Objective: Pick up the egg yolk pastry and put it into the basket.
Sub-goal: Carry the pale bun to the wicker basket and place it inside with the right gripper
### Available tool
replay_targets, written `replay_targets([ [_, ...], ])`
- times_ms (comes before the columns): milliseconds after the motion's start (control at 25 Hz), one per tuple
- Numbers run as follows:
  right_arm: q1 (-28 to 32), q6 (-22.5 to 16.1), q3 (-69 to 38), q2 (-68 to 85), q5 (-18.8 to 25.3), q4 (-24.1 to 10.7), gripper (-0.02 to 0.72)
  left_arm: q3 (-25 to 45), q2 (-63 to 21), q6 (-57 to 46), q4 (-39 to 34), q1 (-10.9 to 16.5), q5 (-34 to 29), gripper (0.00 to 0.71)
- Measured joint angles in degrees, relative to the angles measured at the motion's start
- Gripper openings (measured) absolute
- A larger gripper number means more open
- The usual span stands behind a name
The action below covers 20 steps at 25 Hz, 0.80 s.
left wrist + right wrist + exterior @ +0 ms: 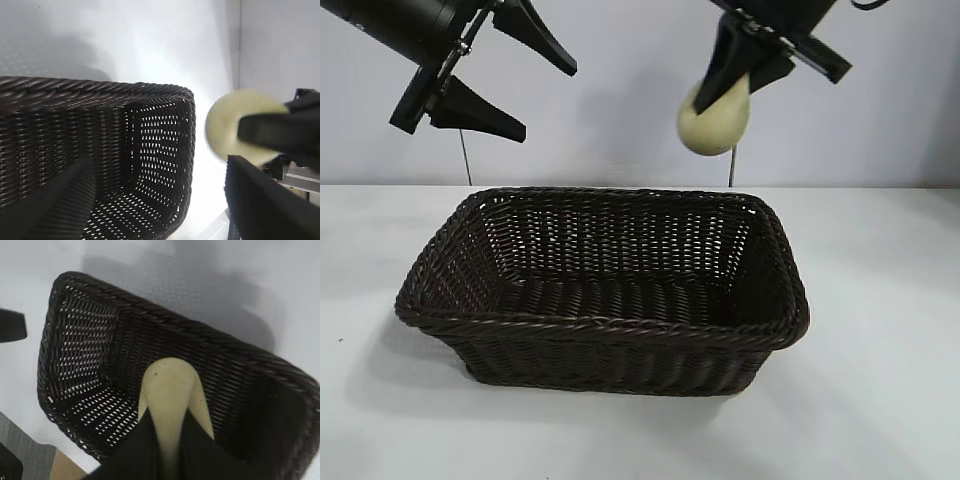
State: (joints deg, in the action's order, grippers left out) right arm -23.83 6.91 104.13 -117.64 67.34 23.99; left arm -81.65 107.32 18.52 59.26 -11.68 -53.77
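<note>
Egg yolk pastry (713,122): pale yellow-cream bun, carried in the air, pinched and squeezed narrow between the fingers of the right claw (725,88). It hangs above the far right part of the basket (603,325), clear of the rim.

Basket: dark woven wicker, rectangular, nothing inside it, standing on the white surface (880,400).

Step in hand: transport, pastry lifted and over the basket. Next move, by judgement: lower toward the basket floor, then part the fingers to release.

Right claw: nearly closed, gripping the pastry.

Left claw (510,85): wide open, holding nothing, raised at the far left above the basket.
</note>
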Motion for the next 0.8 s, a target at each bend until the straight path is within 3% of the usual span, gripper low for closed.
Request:
replay_targets([
  [320, 0.0, -2.4, 0.0, -4.4, -0.8, -2.0, 0.036, 0.0, 0.0, 0.0, 0.0, 0.0, -0.4, 0.526],
  [440, 0.0, -2.4, 0.0, -4.4, -0.9, -2.1, 0.08, 0.0, 0.0, 0.0, 0.0, 0.0, -0.4, 0.526],
  [560, 0.0, -2.4, 0.0, -4.4, -0.8, -2.2, 0.22, 0.0, 0.0, 0.0, 0.0, 0.0, -0.4, 0.526],
  [720, 0.0, -2.4, 0.0, -4.4, 0.6, -2.2, 0.517, 0.0, 0.0, 0.0, 0.0, 0.0, -0.5, 0.526],
  [800, 0.0, -2.4, 0.0, -4.4, 0.6, -2.2, 0.585, 0.0, 0.0, 0.0, 0.0, 0.0, -0.5, 0.526],
])
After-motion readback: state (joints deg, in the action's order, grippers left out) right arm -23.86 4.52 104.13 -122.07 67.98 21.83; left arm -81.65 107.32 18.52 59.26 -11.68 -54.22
